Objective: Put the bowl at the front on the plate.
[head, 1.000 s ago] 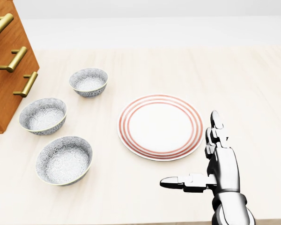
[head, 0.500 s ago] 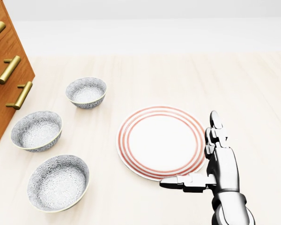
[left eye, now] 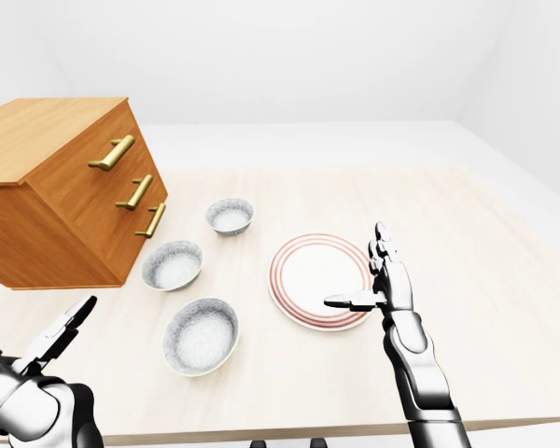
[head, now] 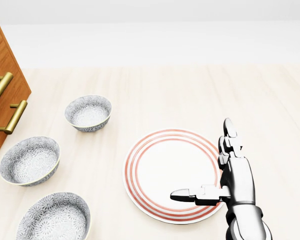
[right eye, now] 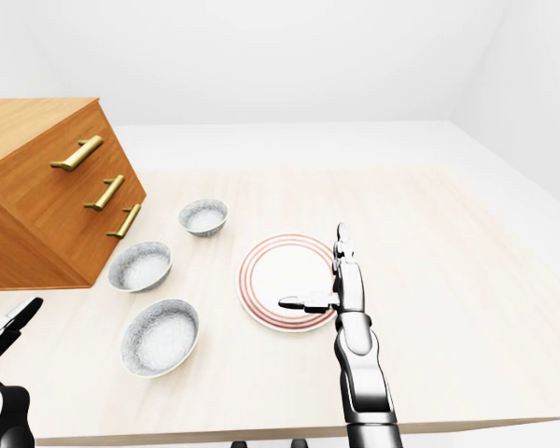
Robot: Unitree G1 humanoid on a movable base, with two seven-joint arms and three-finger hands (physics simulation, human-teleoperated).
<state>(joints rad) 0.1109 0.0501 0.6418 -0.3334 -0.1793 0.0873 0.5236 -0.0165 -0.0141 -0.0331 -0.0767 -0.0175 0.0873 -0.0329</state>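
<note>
My right hand (head: 217, 165) hangs open over the plate's (head: 160, 170) right rim; left hand (left eye: 61, 331) open, lower left. Front bowl (left eye: 201, 334) untouched on the bench (left eye: 504, 280).

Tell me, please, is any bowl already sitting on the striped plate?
No, the plate is bare, and all three bowls stand on the table to its left in the left-eye view.
</note>
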